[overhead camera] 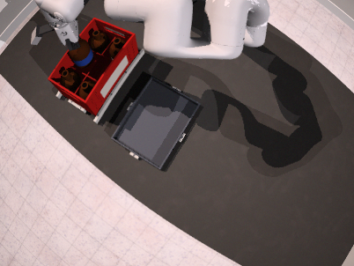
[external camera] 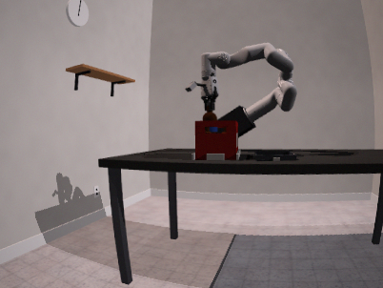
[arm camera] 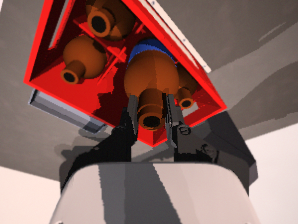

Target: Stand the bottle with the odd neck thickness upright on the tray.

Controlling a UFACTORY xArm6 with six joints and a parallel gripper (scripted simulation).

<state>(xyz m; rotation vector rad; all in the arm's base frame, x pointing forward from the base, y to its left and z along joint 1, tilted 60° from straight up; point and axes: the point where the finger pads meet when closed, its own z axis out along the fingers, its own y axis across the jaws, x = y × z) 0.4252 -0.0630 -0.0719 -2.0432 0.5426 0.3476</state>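
My gripper (overhead camera: pixel 72 44) (external camera: pixel 210 106) (arm camera: pixel 151 104) is shut on the neck of a brown bottle with a blue label (overhead camera: pixel 82 55) (external camera: pixel 210 115) (arm camera: pixel 150 80). It holds the bottle upright, raised partly out of the red crate (overhead camera: pixel 121 66) (external camera: pixel 216 143) (arm camera: pixel 107 107), with the bottle's lower part still between the crate walls. Several other brown bottles stand in the crate, among them one at the back (overhead camera: pixel 98 40) (arm camera: pixel 105 17), one beside it (overhead camera: pixel 116 46) and one at the front (overhead camera: pixel 68 76) (arm camera: pixel 80 55). The dark grey tray (overhead camera: pixel 154 128) lies empty right of the crate.
The crate and the tray sit on a dark table top (overhead camera: pixel 247 189) (external camera: pixel 157 162), with the crate on a pale base (overhead camera: pixel 103 112). The white arm (overhead camera: pixel 176 26) reaches over the area behind the tray. A wall shelf (external camera: pixel 100 73) hangs far to the left.
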